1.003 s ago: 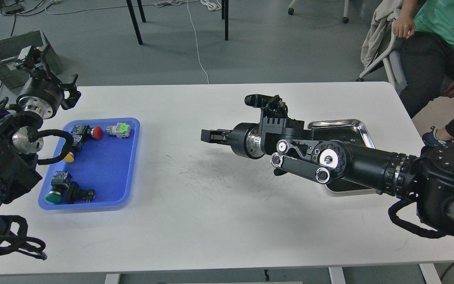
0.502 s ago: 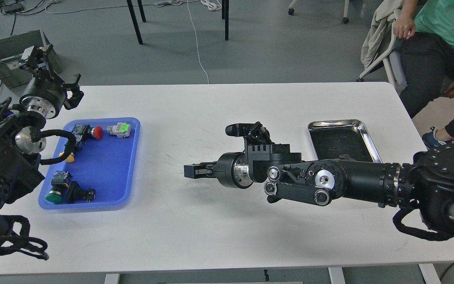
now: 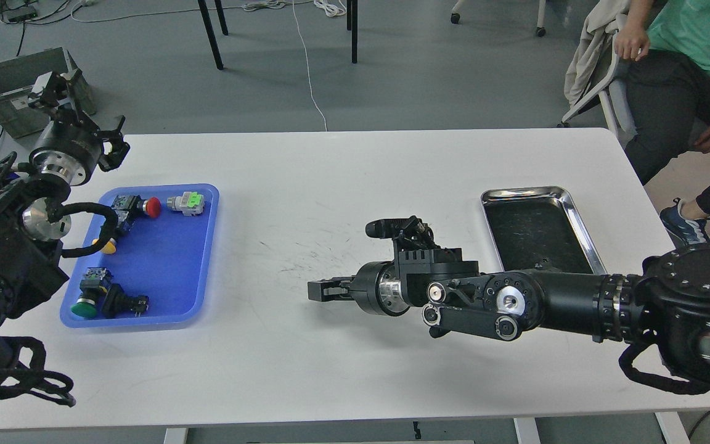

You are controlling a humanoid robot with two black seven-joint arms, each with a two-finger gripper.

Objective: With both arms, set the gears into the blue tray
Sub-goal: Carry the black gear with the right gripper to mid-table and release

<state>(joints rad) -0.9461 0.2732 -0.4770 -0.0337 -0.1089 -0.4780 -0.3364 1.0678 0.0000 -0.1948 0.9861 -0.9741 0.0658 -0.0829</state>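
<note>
R gripper (image 3: pixel 313 291): low over table centre, pointing left, fingers look closed, nothing seen held
Blue tray (image 3: pixel 201 246): table's left, holds 5 push-button switches; gears not visible
Steel tray (image 3: pixel 567 203): right, well apart from blue tray
L gripper (image 3: pixel 53 86): raised past table's far-left corner, can't tell gap

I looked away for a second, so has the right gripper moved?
Yes. The right gripper has dropped toward the near table edge, judged against the steel tray, which its arm still partly covers.

left arm (image 3: pixel 4 259) hides blue tray (image 3: pixel 164 265) edge
</note>
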